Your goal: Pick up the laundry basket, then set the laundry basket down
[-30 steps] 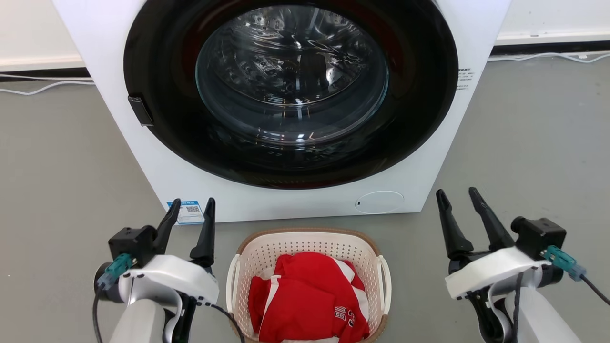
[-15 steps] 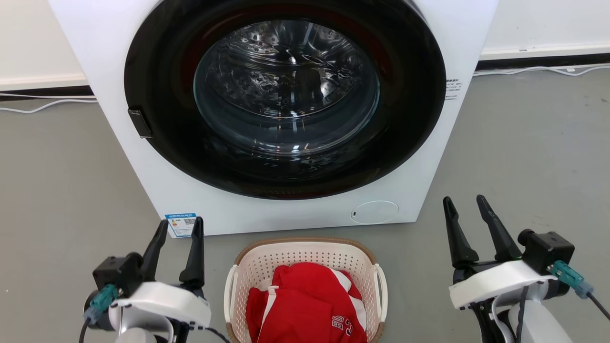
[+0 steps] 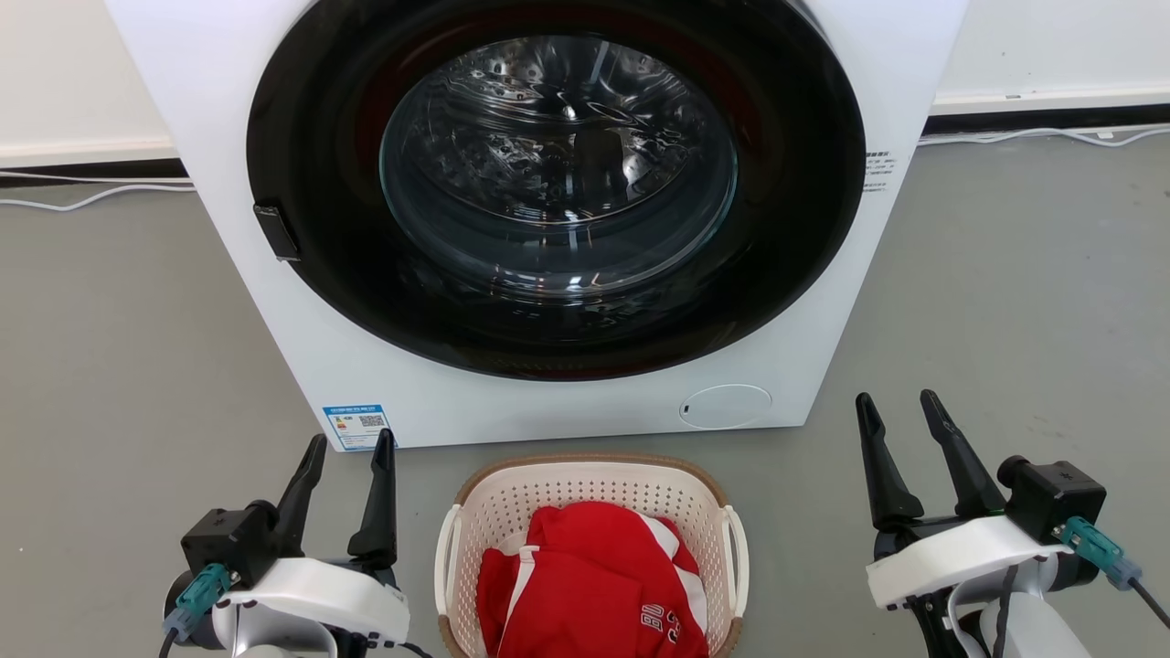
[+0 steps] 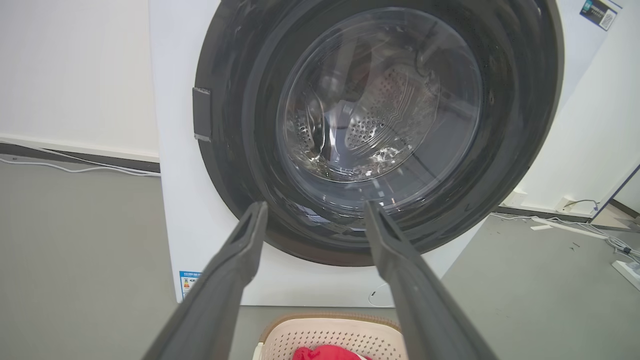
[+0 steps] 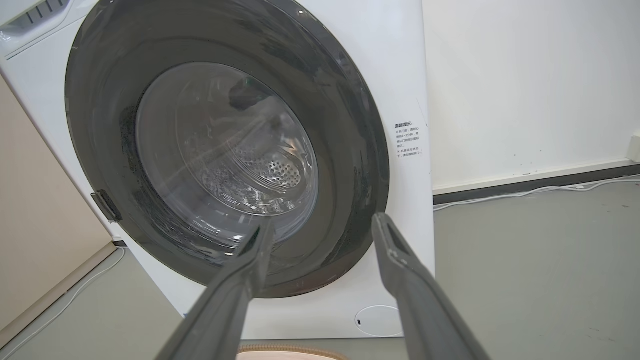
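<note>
Dark-fingered left gripper (image 3: 352, 437) and right gripper (image 3: 897, 397), level, wide open and empty, either side of the laundry basket (image 3: 585, 460).

grey floor (image 3: 119, 366), washing machine (image 3: 567, 416), laundry basket (image 3: 512, 489)

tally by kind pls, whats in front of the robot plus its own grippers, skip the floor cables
washing machine: 1
laundry basket: 1
red clothing bundle: 1 (cannot tell if it is more than one piece)
grippers: 2, left gripper and right gripper, both open
total: 5
</note>
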